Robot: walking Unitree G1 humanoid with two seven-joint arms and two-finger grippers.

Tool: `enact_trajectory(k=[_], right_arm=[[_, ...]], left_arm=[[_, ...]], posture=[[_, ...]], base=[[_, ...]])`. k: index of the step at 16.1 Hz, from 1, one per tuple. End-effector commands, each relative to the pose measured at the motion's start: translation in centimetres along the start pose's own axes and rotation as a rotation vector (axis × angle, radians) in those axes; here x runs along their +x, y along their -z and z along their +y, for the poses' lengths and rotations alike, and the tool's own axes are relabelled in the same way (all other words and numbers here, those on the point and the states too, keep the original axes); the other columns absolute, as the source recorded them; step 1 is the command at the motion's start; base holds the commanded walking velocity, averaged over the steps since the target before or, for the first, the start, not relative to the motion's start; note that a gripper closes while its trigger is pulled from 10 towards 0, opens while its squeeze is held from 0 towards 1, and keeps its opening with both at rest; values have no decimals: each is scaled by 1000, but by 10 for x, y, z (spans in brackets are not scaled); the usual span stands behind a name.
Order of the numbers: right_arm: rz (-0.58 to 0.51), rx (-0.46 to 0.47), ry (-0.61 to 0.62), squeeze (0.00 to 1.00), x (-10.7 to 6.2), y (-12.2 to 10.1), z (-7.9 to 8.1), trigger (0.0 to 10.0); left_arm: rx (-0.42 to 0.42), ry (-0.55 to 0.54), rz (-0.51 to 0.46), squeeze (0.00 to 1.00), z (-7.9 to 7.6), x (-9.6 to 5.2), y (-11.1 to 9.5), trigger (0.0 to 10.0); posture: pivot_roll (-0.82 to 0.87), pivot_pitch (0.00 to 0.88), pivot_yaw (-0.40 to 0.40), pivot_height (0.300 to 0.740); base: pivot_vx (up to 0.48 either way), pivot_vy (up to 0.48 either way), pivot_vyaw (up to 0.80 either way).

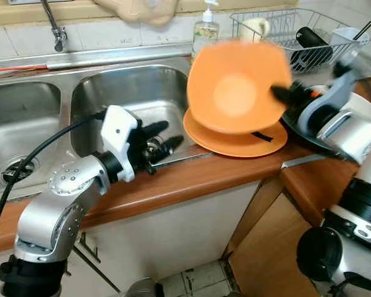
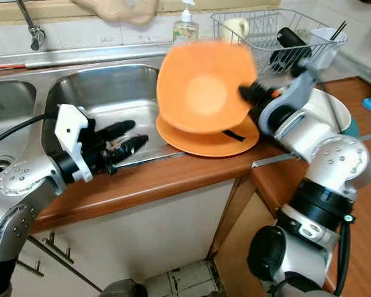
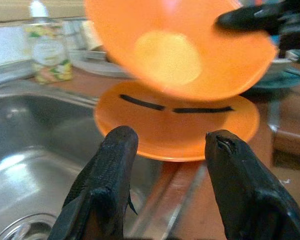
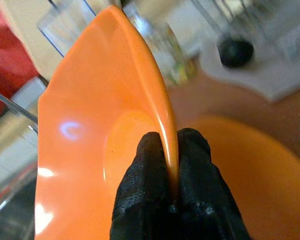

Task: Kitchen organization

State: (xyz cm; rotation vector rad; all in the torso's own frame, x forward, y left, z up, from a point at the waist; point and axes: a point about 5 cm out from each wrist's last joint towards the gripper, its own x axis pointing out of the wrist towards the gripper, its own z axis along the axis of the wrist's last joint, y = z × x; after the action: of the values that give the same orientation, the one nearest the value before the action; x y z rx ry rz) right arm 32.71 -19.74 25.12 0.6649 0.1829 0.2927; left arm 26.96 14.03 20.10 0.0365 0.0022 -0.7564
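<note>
Right gripper [image 4: 171, 150] pinching rim of tilted orange plastic bowl [image 1: 235, 86], held up just above flat orange plate [image 1: 235, 141] by steel sink [image 1: 127, 93]; left gripper [image 3: 172, 145] spread wide, aimed straight at both, nearer the plate

Wooden countertop [image 1: 191, 176], steel sink [image 1: 127, 93], tiled wall [image 1: 111, 34].

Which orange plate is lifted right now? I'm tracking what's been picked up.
The upper orange plate, tilted in the air with its rim pinched by the right end effector. The other orange plate lies flat on the counter beside the sink.
</note>
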Motion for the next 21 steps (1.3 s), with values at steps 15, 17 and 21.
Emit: enact_trajectory(k=[15,17,21], right_arm=[[-157,-473,-373,0,-14,16,53,0],[-178,-433,-407,0,-16,18,57,0],[-198,-357,-408,0,-17,19,56,0]], left_arm=[[-406,-34,-254,0,27,23,-17,10000],[-429,-15,-239,0,28,27,-13,10000],[-441,-30,-212,0,31,26,-7,1176]], posture=[[-9,0,37,716],[-3,0,41,716],[-2,0,44,716]], base=[[0,0,0],[0,0,0],[0,0,0]])
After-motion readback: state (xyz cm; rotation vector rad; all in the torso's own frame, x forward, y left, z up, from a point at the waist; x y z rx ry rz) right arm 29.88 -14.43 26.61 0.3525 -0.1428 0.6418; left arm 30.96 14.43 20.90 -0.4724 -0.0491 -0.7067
